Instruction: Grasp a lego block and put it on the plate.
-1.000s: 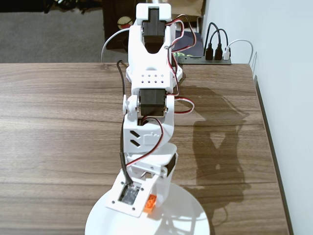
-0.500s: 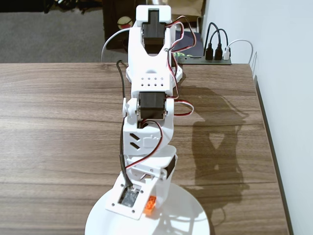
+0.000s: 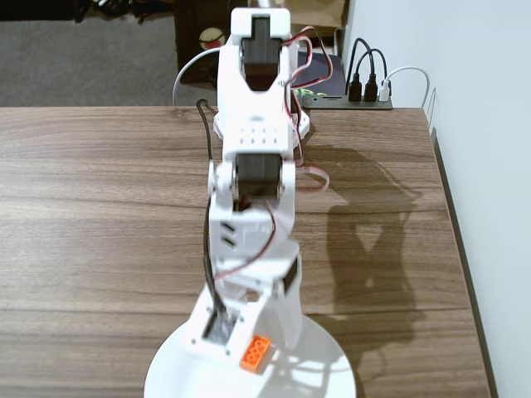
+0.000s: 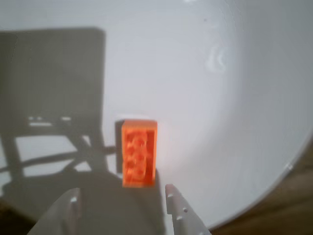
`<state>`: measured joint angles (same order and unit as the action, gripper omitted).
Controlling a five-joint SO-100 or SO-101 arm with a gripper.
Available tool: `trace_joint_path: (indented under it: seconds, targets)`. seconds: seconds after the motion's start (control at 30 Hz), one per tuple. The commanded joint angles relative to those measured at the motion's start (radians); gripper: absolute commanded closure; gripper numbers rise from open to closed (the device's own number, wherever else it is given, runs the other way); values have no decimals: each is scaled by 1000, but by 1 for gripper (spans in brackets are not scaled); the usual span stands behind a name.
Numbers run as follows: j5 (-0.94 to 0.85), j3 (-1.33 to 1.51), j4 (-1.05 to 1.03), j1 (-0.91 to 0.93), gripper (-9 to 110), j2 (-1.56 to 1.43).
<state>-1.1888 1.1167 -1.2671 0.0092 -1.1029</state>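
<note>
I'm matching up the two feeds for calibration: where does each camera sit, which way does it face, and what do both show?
Fixed view: stands off the table's near edge, raised, facing the arm head-on across the wooden table toward the wall sockets; shows the whole arm reaching toward the camera.
Wrist view: rides on the gripper, looking down at the plate; only the two fingertips show at the bottom edge.
Shared: the lego block lying on the plate, and the gripper.

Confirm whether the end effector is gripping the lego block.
No, in the wrist view the lego block lies on the plate, clear of the open end effector.
</note>
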Motion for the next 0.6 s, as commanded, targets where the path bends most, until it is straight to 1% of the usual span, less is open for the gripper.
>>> trace_joint_path:
  seconds: [0.0, 0.17, 0.33, 0.57]
  targets:
    - [9, -23, -61, -5, 78, -158]
    - [12, 124, -77, -9, 81, -333]
    - [54, 382, -18, -23, 101, -549]
    - [173, 776, 58, -46, 101, -877]
